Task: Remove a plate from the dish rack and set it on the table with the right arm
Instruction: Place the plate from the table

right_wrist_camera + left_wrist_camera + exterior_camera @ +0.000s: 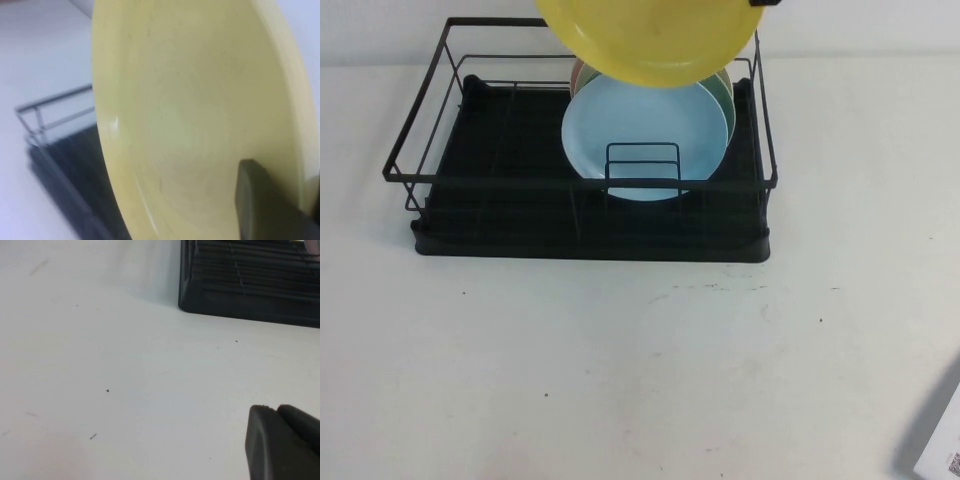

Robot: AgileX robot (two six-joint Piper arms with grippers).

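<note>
The yellow plate [650,40] hangs lifted above the back right of the dish rack [585,165], clear of the light blue plate [645,130] standing in the slots. The right gripper [272,205] has its jaws pinched on the plate's rim. To finish well, it should carry the plate forward over the rack's front rail, level it, then lower it onto the bare tabletop [620,370] before letting go. The left gripper [282,440] is held over the bare table, away from the rack; whether its jaws are apart I cannot tell. No readable writing shows; only a white sheet's corner [942,440].
</note>
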